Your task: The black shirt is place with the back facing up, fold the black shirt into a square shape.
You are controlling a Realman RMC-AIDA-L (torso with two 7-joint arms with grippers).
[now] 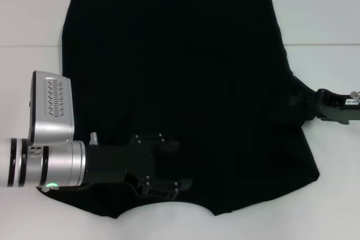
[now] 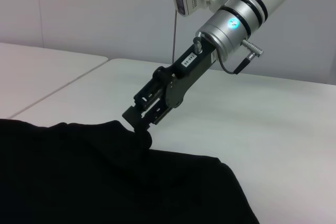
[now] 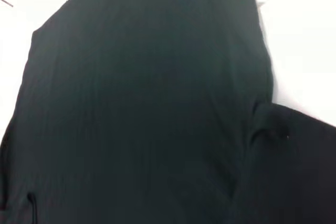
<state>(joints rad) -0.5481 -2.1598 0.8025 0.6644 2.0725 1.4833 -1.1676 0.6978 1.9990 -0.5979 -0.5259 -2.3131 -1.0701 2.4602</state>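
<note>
From the head camera, the black shirt (image 1: pixel 180 82) lies spread flat on the white table (image 1: pixel 326 21). The left gripper (image 1: pixel 169 170) hovers over the shirt's near hem; its fingers are spread. The right gripper (image 1: pixel 298 102) reaches the shirt's right edge.

The left wrist view alone shows the right gripper (image 2: pixel 137 124) pinching a raised shirt (image 2: pixel 105 182) corner.

The right wrist view shows shirt (image 3: pixel 147 103) fabric and some of the white table.
</note>
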